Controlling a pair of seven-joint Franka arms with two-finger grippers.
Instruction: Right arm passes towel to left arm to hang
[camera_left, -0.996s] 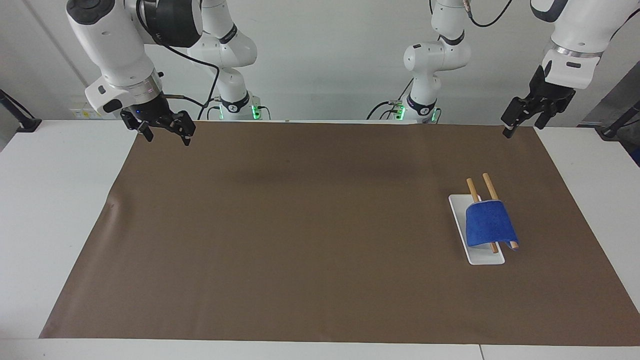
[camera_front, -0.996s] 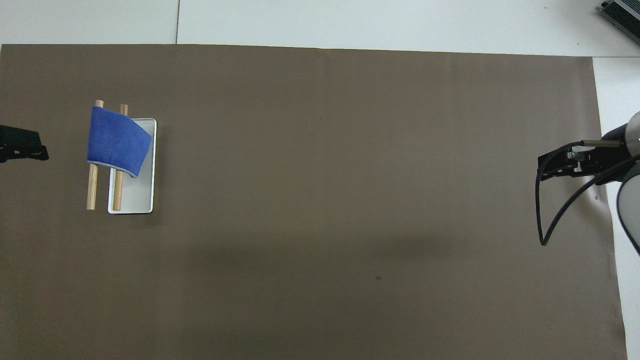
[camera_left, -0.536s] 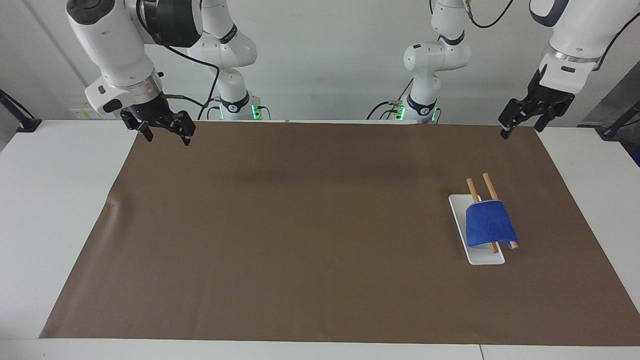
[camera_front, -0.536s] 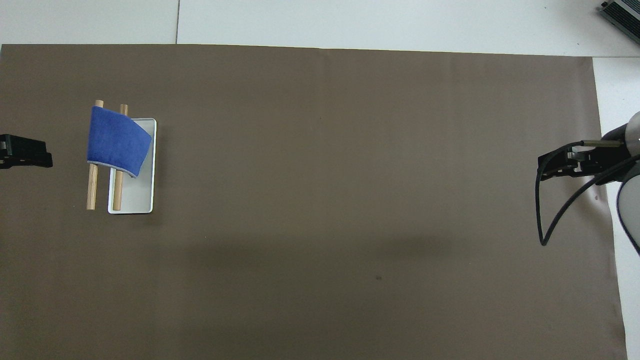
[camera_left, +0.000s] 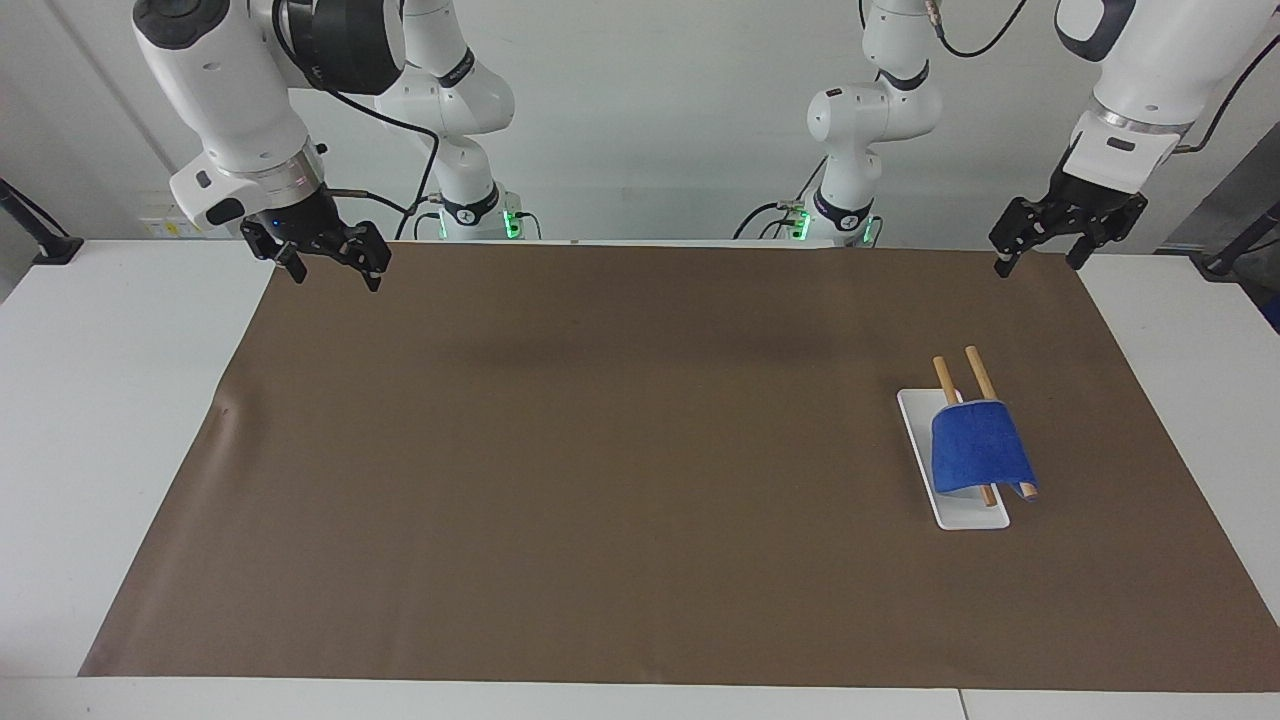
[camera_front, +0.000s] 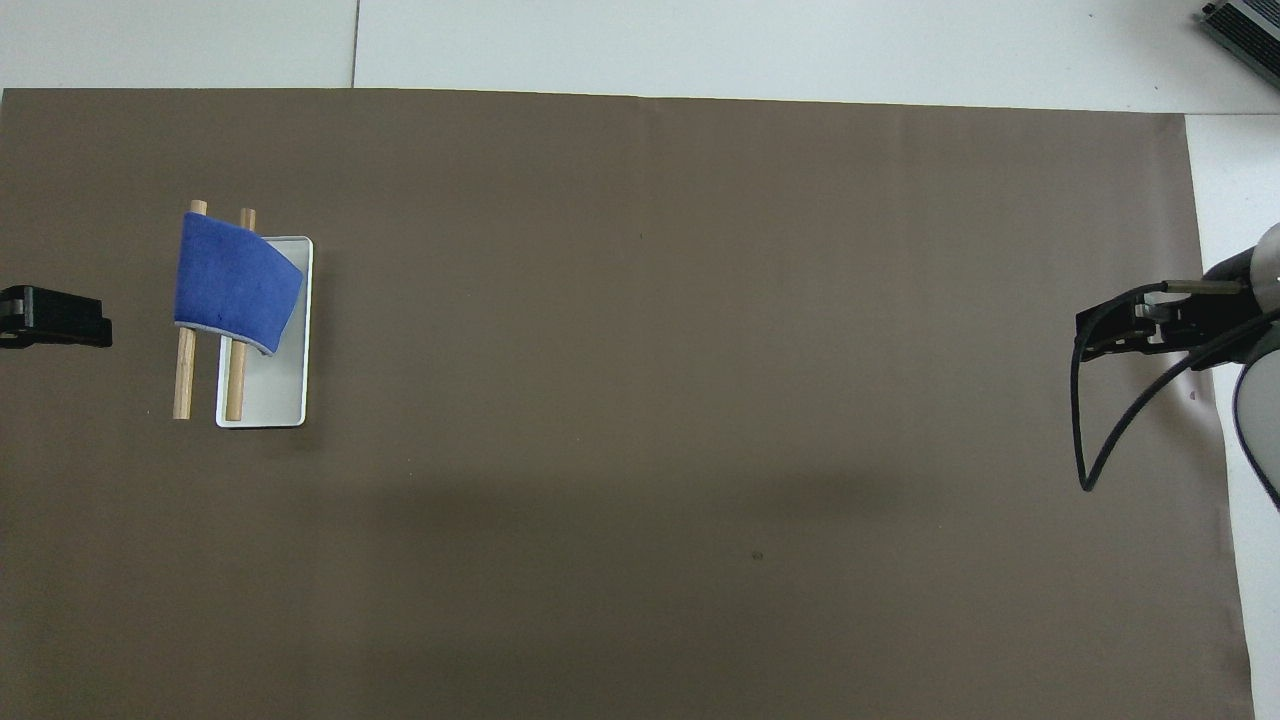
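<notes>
both grippers up and empty, towel draped on the rack

left gripper (camera_left: 1035, 245) hangs above the brown mat's robot-side edge at the left arm's end of the table, fingers spread, nothing between them. right gripper (camera_left: 330, 265) hangs above the mat's robot-side corner at the right arm's end, fingers likewise parted and empty. in the overhead view only the left gripper's black tip (camera_front: 55, 317) shows at the picture's edge, level with the towel.

small royal-blue rectangular microfibre towel with pale stitched edging (camera_left: 978, 448) lies draped over two light wooden rods (camera_left: 978, 372) of a rack on a white rectangular base (camera_left: 962, 515). it covers the rod ends farther from the robots; the ends nearer to the robots stick out bare. towel and rack sit toward the left arm's end, well apart from the left gripper and farther from the robots than the edge it hangs over.

flat brown paper mat (camera_left: 600, 450) covers most of the white table (camera_left: 100, 420). rack stands near the mat's edge at the left arm's end. wide bare mat runs from the rack to the right arm's end.
</notes>
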